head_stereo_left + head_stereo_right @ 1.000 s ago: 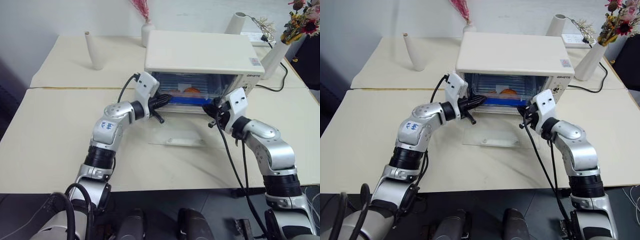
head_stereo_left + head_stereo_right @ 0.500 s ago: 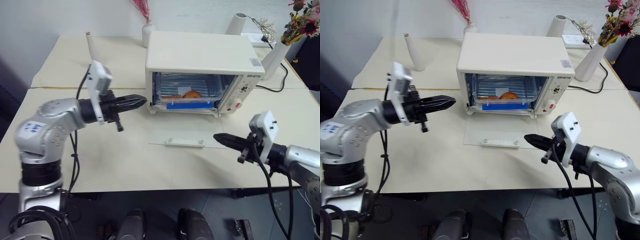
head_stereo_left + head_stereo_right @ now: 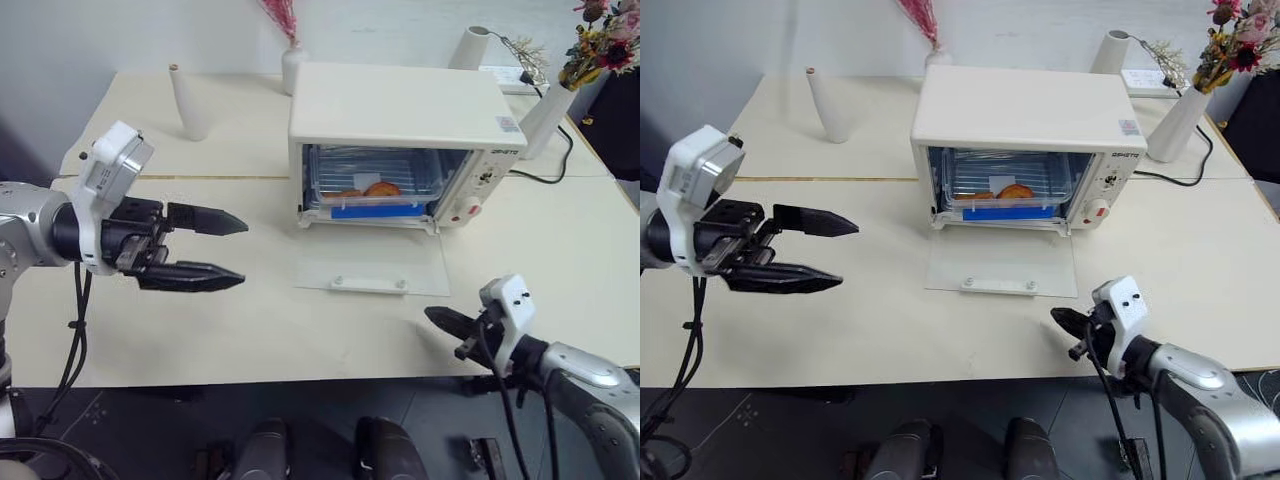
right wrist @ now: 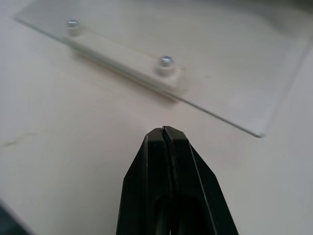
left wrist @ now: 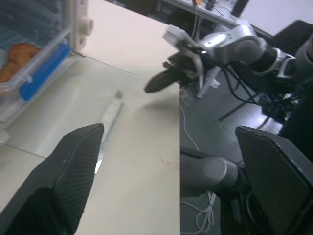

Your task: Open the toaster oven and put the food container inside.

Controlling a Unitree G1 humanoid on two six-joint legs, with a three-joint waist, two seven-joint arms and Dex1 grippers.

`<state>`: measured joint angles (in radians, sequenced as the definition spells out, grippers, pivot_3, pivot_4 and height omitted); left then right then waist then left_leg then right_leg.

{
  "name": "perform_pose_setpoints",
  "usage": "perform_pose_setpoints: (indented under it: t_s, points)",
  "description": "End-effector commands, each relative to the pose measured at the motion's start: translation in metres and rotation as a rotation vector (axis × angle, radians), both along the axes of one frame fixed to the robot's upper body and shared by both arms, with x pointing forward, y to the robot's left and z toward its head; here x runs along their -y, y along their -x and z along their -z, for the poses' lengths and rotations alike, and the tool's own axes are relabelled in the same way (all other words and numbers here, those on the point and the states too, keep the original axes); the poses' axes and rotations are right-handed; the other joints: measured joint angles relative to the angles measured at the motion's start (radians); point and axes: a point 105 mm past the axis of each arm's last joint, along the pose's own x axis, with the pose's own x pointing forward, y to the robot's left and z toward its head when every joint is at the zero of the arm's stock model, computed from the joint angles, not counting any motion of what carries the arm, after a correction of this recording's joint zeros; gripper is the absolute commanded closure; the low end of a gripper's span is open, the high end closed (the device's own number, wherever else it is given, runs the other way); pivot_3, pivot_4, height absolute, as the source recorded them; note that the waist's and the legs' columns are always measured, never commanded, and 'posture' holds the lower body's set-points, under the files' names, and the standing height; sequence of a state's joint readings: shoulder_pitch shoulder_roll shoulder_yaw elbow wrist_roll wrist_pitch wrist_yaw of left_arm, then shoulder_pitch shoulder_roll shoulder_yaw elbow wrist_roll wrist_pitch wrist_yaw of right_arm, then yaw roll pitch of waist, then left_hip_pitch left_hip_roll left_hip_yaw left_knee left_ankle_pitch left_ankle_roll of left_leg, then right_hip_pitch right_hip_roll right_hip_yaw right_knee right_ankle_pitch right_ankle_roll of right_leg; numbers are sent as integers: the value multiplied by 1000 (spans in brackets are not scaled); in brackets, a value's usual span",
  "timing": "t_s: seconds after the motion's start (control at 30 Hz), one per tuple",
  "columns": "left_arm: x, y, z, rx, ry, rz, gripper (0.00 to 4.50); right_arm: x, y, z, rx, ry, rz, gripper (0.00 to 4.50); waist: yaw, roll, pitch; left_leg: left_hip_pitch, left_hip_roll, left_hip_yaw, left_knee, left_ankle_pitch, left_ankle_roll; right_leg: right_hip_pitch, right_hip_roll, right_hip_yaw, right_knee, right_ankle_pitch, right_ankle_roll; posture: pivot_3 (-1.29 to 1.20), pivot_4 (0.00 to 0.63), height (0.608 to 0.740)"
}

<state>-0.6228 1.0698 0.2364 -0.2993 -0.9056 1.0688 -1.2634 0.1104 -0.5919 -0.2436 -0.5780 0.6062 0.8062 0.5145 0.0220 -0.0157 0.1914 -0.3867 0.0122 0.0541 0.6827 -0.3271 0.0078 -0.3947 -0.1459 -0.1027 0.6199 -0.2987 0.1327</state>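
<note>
The cream-white toaster oven [image 3: 400, 105] stands at the back middle of the table, its glass door [image 3: 372, 262] folded down flat with the bar handle [image 4: 124, 56] toward me. Inside the oven sits the food container [image 3: 368, 190], clear with a blue strip and orange-brown food. My left gripper [image 3: 242, 251] hovers open and empty well left of the oven, pointing right. Near the table's front edge, right of the door, my right gripper [image 3: 432, 316] is shut on nothing. The left wrist view shows the container [image 5: 29, 63] and the right gripper [image 5: 152, 87] beyond the door.
A slim cream vase [image 3: 190, 100] stands at the back left and a white vase [image 3: 293, 62] behind the oven. White vases with flowers [image 3: 550, 105] and a black cable [image 3: 545, 178] are at the back right. The table's front edge [image 3: 330, 378] is close to my right gripper.
Both grippers have pulled back from the oven's mouth toward me, the left going out to the left and up, the right sinking. The left gripper has opened. The container stayed inside.
</note>
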Motion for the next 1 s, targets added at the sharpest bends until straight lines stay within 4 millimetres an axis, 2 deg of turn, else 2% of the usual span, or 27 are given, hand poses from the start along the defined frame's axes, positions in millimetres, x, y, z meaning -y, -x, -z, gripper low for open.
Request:
perform_pose_setpoints:
  t_s: [0.03, 0.2, 0.3, 0.4, 0.53, 0.7, 0.77, 0.87, 0.97, 1.0]
  points:
    - [3, 11, -5, 37, -34, 70, 37, 4, -11, 5, 42, 19, 59, 4500, -1, 0, 0, 0, 0, 1, 0, 0, 0, 0, 0, 0, 0, 0, 0, 0, 150, 740]
    - [3, 1, -5, 115, -60, 38, 37, 1, -20, 10, 57, 13, 68, 4500, -1, 0, 0, 0, 0, 6, 0, 0, 0, 0, 0, 0, 0, 0, 0, 0, 150, 740]
    - [4, -3, -6, 136, -52, 29, 37, -7, -25, 5, 90, 18, 25, 4500, 0, 0, 0, 0, 0, 7, 0, 0, 0, 0, 0, 0, 0, 0, 0, 0, 150, 740]
    - [5, -8, -8, 160, -45, 14, 37, -11, -32, -12, 146, 18, 5, 4500, -1, 0, 0, 0, 0, 7, 0, 0, 0, 0, 0, 0, 0, 0, 0, 0, 150, 740]
    - [4, -12, -9, 178, -37, -1, 37, -4, -47, -39, 229, 41, 30, 4500, -2, 1, 0, 0, 1, 7, 0, 0, 0, -1, 0, 0, 1, 0, 0, 0, 150, 740]
    - [3, -15, -9, 192, -30, -16, 37, 1, -59, -99, 378, -13, 25, 4500, -1, 1, 0, -1, 1, 7, 0, 0, 0, -2, 0, 0, 1, 0, 0, 0, 150, 740]
    - [1, -19, -9, 196, -26, -34, 37, 2, -63, -116, 414, -31, 24, 4500, -1, 1, 1, -1, 1, 7, 0, 0, 0, -2, 0, 0, 1, 0, 0, 0, 150, 740]
    - [-1, -22, -7, 205, -26, -51, 37, 3, -66, -123, 420, -38, 21, 4500, -1, 1, 0, -1, 1, 7, 0, 0, 0, -2, 0, 0, 1, 0, 0, 0, 150, 740]
    - [-4, -27, -7, 217, -22, -78, 37, 7, -65, -120, 391, -22, 3, 4500, 2, 1, 1, -1, 0, 7, 0, 0, 0, -2, 0, 0, 1, 0, 0, 0, 150, 740]
    - [-5, -29, -7, 221, -18, -90, 10, 7, -62, -118, 364, -38, -19, 4321, 2, 1, 1, -2, 0, 7, 0, 0, 0, -2, 0, 0, 1, 0, 0, 0, 150, 740]
